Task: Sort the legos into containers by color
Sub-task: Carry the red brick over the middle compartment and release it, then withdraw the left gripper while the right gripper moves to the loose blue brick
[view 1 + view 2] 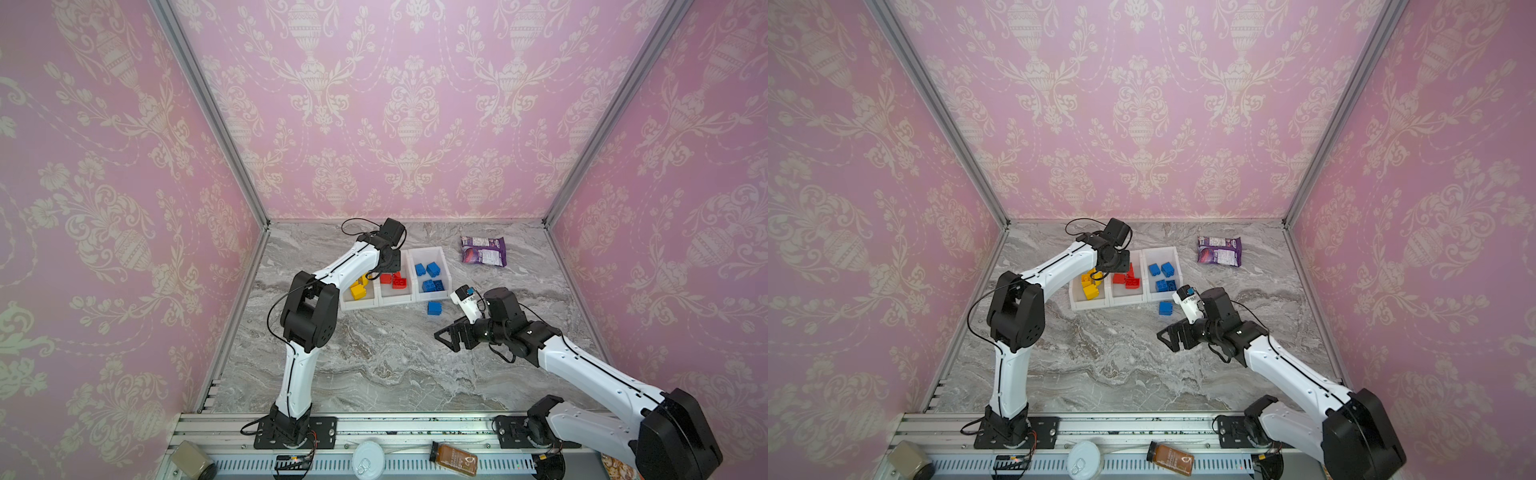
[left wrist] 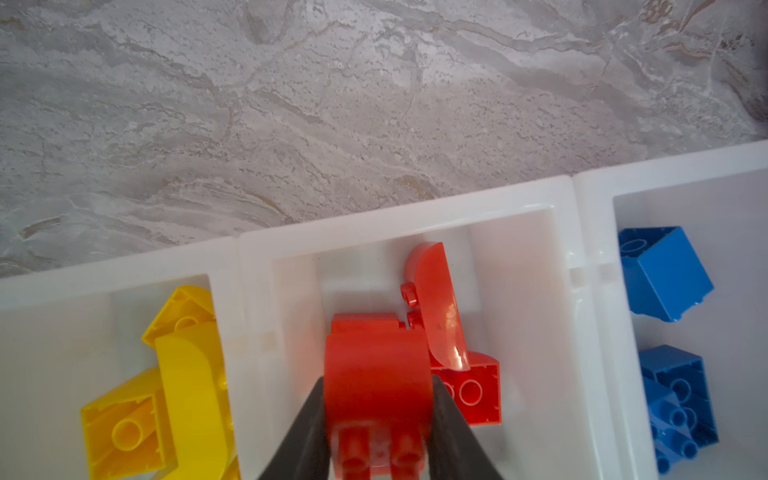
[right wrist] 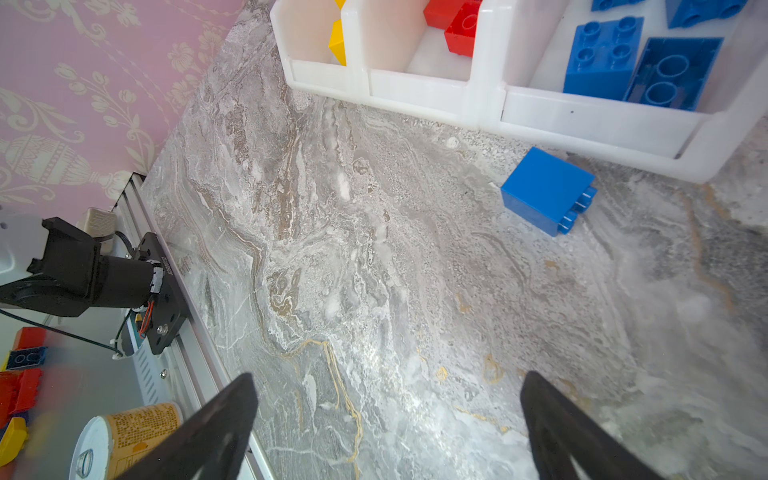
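Note:
Three joined white containers (image 1: 429, 251) stand mid-table. The left one holds yellow legos (image 1: 357, 291), the middle one red legos (image 1: 397, 281), the right one blue legos (image 1: 432, 276). My left gripper (image 2: 376, 384) hangs over the middle container (image 2: 407, 212), shut on a red rounded brick (image 2: 376, 365); in both top views the left gripper (image 1: 388, 266) mostly hides it. One blue brick (image 1: 434, 308) (image 3: 544, 191) lies on its side on the marble just in front of the right container. My right gripper (image 1: 446, 338) (image 3: 388, 376) hovers open and empty, nearer the front than that brick.
A purple snack packet (image 1: 483, 250) lies at the back right. Along the front rail sit a brown bottle (image 1: 455, 458), a white-lidded can (image 1: 368, 457) and a grey box (image 1: 189, 461). Pink walls close the sides and back.

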Tool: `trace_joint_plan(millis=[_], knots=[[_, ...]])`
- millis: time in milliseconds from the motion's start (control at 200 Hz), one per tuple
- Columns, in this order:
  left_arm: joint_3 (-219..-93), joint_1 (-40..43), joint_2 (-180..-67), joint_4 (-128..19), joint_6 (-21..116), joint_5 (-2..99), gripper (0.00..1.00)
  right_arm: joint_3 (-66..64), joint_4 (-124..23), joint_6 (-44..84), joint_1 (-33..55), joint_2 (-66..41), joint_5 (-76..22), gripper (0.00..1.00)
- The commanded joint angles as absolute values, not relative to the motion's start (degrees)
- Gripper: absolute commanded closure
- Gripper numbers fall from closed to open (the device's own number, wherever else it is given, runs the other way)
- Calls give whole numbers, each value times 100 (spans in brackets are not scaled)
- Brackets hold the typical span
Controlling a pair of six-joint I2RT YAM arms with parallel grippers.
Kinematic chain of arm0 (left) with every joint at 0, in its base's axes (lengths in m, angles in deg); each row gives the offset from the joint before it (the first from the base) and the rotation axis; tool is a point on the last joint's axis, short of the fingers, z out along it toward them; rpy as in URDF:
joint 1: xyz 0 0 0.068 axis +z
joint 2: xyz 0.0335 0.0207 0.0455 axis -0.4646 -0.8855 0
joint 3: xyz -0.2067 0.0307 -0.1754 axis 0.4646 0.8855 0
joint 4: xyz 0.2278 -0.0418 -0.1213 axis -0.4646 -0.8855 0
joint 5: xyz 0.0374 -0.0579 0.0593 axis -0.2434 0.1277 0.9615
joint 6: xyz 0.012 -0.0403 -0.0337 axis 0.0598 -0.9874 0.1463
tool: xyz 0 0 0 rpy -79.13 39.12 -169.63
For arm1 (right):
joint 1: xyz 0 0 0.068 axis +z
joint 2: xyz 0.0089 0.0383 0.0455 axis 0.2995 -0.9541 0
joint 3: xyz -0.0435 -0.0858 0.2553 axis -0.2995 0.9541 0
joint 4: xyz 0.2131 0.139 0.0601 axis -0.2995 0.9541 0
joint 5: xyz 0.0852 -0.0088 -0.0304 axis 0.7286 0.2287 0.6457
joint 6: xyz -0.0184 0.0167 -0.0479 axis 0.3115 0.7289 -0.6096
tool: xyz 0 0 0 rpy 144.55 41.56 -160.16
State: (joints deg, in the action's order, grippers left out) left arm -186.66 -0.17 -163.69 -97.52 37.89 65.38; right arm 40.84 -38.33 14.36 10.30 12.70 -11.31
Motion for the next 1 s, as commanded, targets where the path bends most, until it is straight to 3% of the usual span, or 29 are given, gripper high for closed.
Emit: trace_joint_plan(millis=[0, 285, 991], knots=[[-18824, 0, -16514, -9627, 3959, 6815, 70, 3937, -3715, 1448, 998, 1339, -1186, 0], [-18695, 2, -16444, -9544, 3998, 6892, 49, 3904, -3645, 1432, 992, 1361, -1222, 0], [-17534, -78, -15163, -8556, 4016, 6580, 33, 3829, -3679, 1462, 984, 1260, -1388, 0]])
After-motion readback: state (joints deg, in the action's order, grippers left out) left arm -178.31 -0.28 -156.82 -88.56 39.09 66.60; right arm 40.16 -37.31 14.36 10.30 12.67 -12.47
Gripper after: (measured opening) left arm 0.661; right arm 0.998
